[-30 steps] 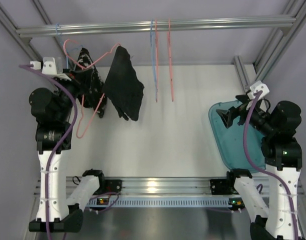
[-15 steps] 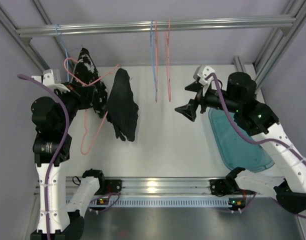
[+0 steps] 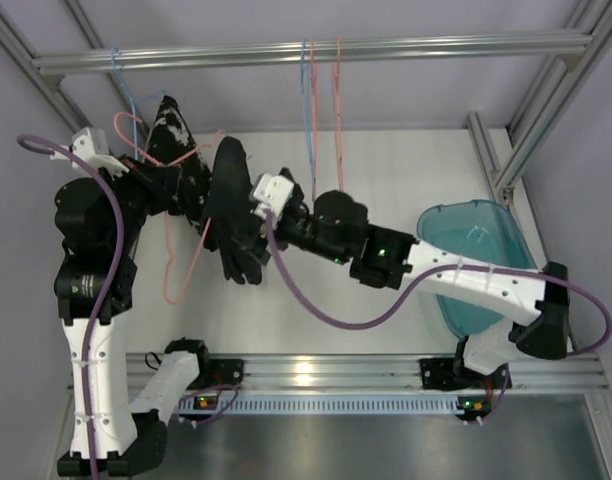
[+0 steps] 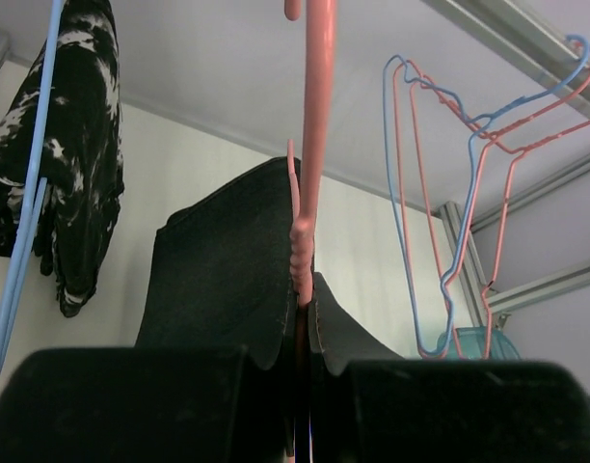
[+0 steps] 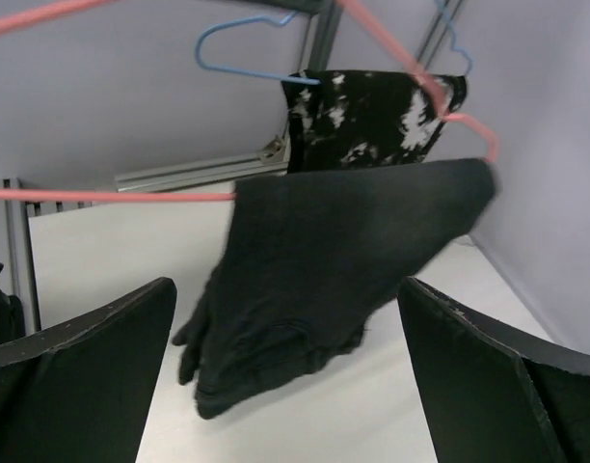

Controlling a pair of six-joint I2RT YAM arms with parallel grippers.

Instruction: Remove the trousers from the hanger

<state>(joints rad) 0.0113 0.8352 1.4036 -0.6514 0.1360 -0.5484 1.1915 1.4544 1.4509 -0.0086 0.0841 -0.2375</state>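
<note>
left fingers closed on the pink hanger, right fingers wide

the pink hanger carries the plain black trousers above the tabletop. the right fingers hold nothing; this cloth hangs in front, between them. the printed trousers hang behind on a blue hanger. from above, the right fingertips are lost against the black cloth.

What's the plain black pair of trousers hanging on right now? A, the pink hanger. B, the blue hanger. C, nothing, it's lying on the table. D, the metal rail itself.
A: the plain black trousers drape over the bar of the pink hanger, as the right wrist view shows.
</note>
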